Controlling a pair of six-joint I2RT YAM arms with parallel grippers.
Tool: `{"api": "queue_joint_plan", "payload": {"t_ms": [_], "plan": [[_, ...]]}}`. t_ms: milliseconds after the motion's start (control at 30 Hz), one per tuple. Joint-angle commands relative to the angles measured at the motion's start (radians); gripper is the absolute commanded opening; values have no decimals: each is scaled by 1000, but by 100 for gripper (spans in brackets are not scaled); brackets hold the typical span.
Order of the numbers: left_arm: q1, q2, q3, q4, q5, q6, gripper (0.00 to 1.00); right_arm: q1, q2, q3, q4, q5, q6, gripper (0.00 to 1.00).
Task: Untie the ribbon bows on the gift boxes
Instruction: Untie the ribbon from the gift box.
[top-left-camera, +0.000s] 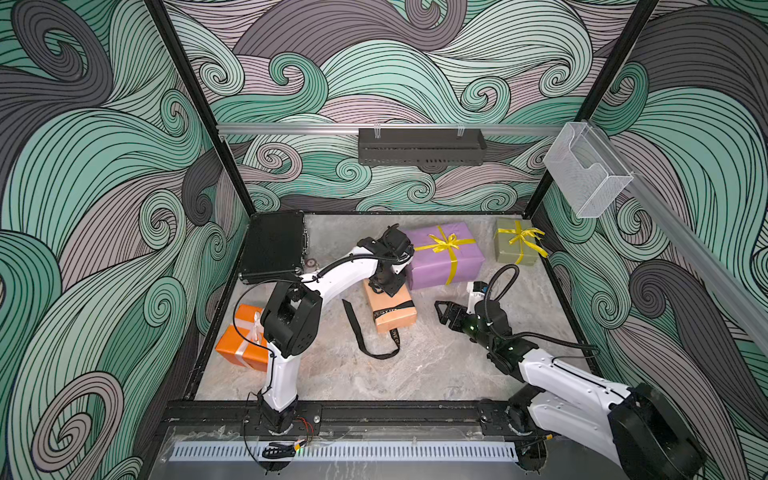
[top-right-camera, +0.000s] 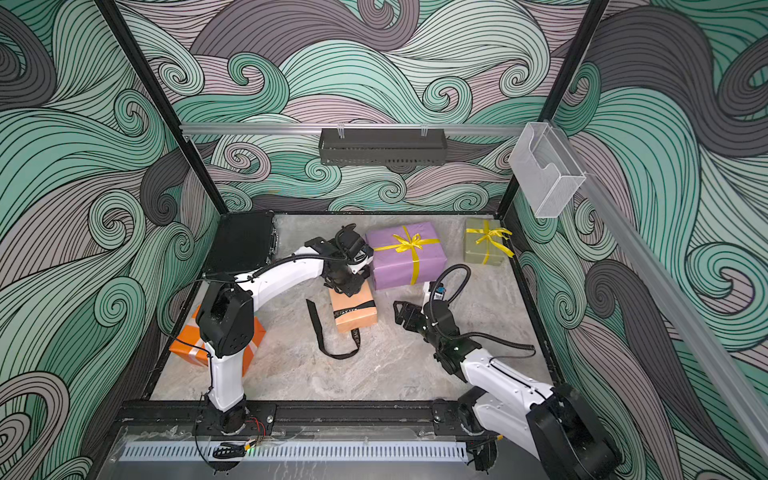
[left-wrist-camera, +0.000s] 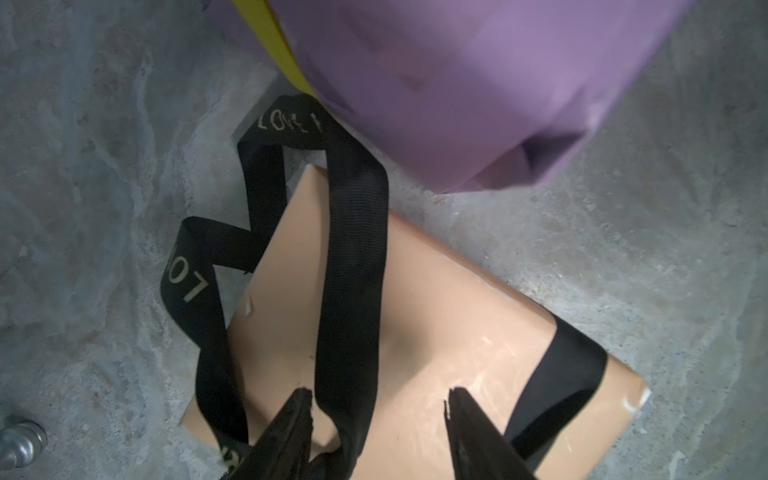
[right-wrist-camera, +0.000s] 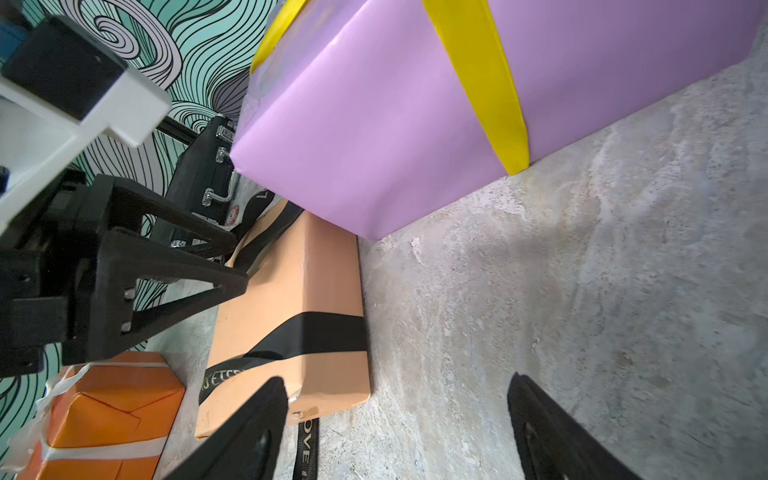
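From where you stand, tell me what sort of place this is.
Likely a robot test cell: two white arms bolted to a black base rail, wave-patterned wall panels enclosing the tabletop, wrapped gift boxes as props.

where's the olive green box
In both top views, the olive-green box sits at the table's far right corner, right of the purple box, not touching.

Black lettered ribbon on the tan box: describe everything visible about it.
The wide black woven ribbon with pale gold lettering looks untied: no bow shows. One band wraps the small tan-peach paper-wrapped box; a strand runs over the box top between the left gripper's open jaws, with loose folds by the large purple box. A long tail curls limp on the grey stone-look table.
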Motion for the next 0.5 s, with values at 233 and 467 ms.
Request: {"api": "queue_joint_plan", "payload": {"t_ms": [233, 467], "plan": [[9, 58, 68, -28, 13, -12, 53, -4, 35, 29, 36, -50, -21, 84], [21, 64, 73, -22, 5, -22, 47, -4, 43, 34, 39, -58, -22, 84]]}}
